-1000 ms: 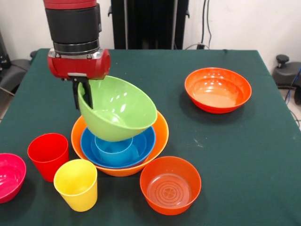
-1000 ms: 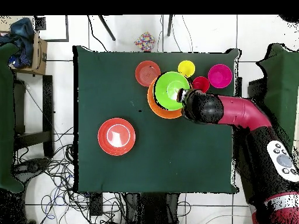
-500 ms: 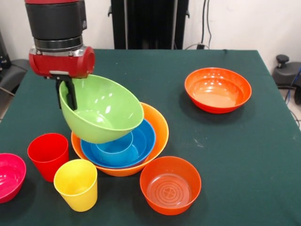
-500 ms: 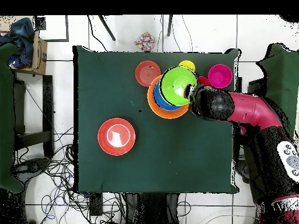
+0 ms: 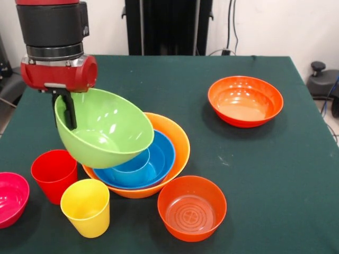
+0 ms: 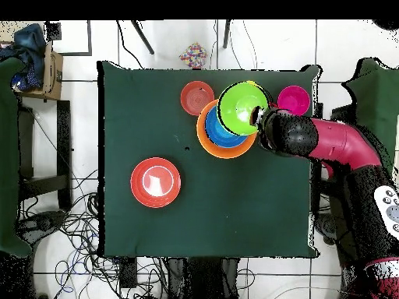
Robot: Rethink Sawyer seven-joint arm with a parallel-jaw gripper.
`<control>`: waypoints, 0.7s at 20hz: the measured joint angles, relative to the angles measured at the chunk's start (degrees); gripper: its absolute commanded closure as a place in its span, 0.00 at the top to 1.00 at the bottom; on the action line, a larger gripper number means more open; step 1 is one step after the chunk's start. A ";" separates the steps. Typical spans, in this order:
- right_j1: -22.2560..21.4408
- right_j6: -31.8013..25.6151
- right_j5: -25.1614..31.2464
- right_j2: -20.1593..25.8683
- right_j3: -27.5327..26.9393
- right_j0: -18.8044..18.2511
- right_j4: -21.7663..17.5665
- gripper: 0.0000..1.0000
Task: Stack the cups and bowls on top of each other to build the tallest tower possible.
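1. Front view. The lime green bowl (image 5: 103, 128) is held tilted in the air, its rim pinched by the pincer (image 5: 66, 110). It has been carried sideways off the tower (image 5: 168, 138) over the last second and now hangs above the tower's edge, over the red cup (image 5: 53, 174). Left in the pale orange bowl (image 5: 177, 137) are the blue bowl (image 5: 159, 159) and a small light blue piece (image 5: 130, 164). The yellow cup (image 5: 86, 207), pink bowl (image 5: 10, 197) and two red-orange bowls (image 5: 192, 208) (image 5: 245, 100) stand apart on the tabletop (image 5: 275, 174).

2. Overhead view. The green bowl is seen displaced toward the pink bowl, hiding both cups.

3. Judgement. The tower is now shorter; a rearrangement is probably under way.
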 measured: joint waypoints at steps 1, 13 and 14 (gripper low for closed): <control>0.12 0.00 0.00 0.00 -0.29 0.04 0.01 0.00; 1.75 0.00 0.01 1.74 -2.04 0.03 2.65 0.00; 1.95 0.00 0.01 2.30 -2.04 -0.18 3.32 0.00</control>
